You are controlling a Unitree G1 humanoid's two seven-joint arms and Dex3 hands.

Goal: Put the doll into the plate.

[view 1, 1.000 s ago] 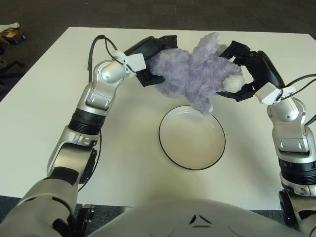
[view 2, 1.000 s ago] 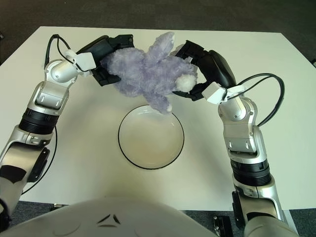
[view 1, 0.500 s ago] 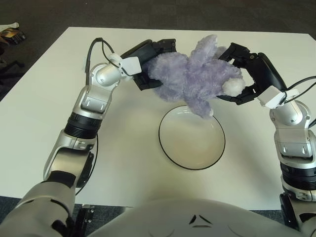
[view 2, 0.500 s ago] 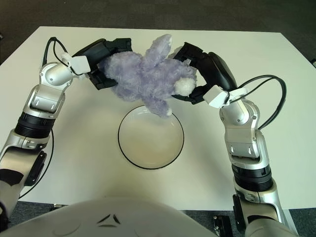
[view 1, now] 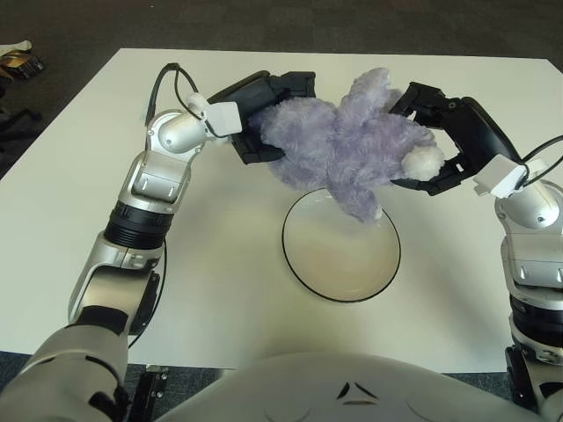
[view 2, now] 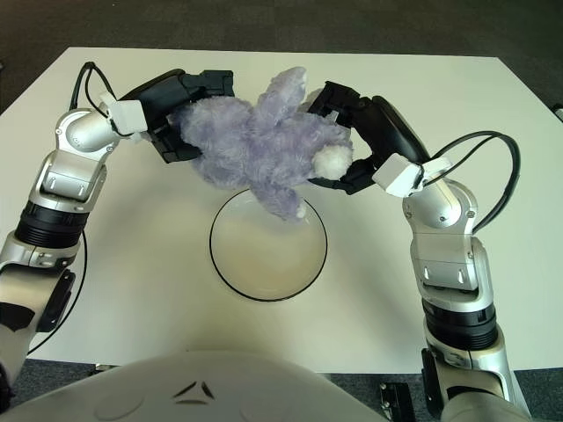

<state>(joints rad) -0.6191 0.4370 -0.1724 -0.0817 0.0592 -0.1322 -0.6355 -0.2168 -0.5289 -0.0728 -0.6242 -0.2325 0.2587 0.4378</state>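
White table (view 1: 220, 264) fills most of both views, sitting on dark grey carpet floor (view 1: 264, 22). Off the table's far-left corner, on the floor: a small brownish object (view 1: 19, 61), with something pale (view 1: 19, 45) just behind it. Can't tell what either is.

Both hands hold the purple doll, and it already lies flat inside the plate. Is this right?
Not quite. Both the left hand and the right hand hold the purple doll, but the left eye view shows it lifted over the plate's far rim, not lying inside.
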